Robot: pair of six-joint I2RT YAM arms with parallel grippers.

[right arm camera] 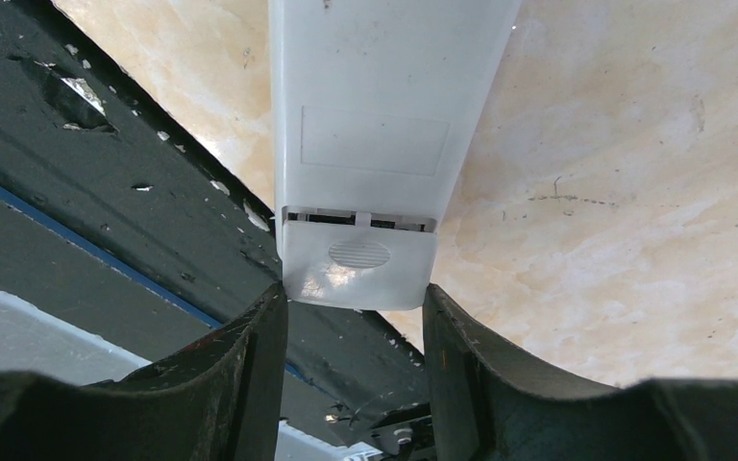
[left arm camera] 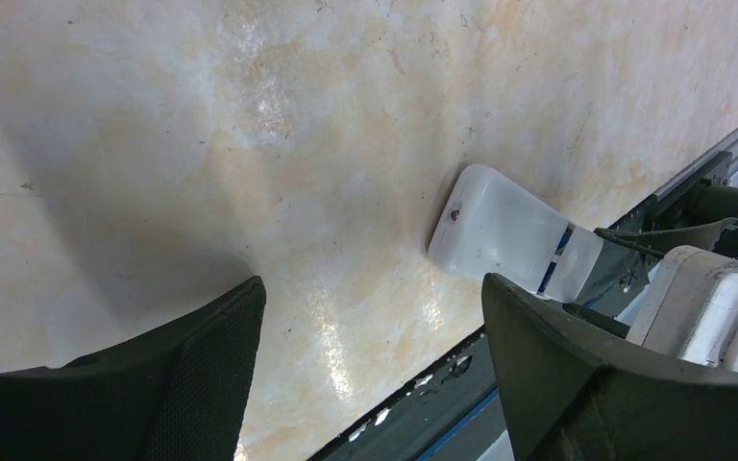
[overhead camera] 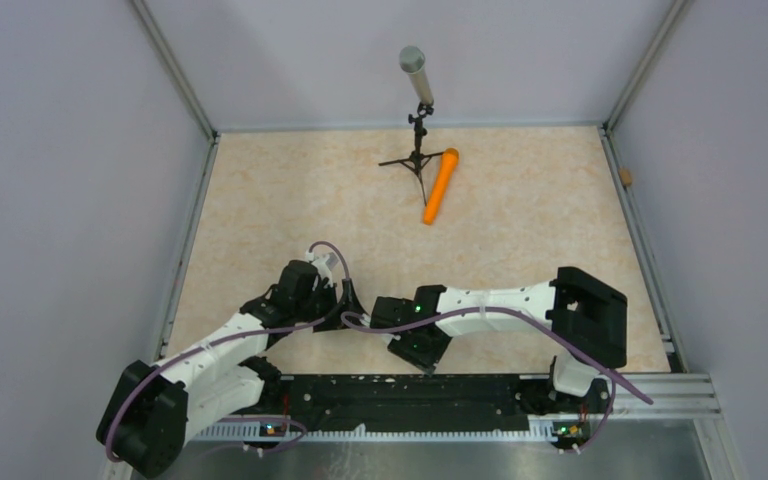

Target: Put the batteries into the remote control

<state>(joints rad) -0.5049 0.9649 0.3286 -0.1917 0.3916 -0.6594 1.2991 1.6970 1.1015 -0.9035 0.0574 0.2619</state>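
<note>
The remote control (right arm camera: 375, 115) is a white oblong with its plain back towards the right wrist camera. My right gripper (right arm camera: 356, 298) is shut on its near end, a finger pressing each side of the ribbed cover. A thin gap shows between cover and body. From the left wrist, the remote control (left arm camera: 495, 226) lies low over the table by the rail. Two short blue bands (left arm camera: 562, 240) show near its gripped end; the batteries are otherwise hidden. My left gripper (left arm camera: 372, 283) hangs open just left of it, with nothing between its fingers. From above, the grippers (overhead camera: 345, 300) (overhead camera: 385, 318) nearly meet.
A grey microphone (overhead camera: 413, 62) on a black tripod stands at the back centre, with a long orange cylinder (overhead camera: 440, 186) lying beside it. The black rail (overhead camera: 410, 395) runs along the near edge under both arms. Grey walls close in the table.
</note>
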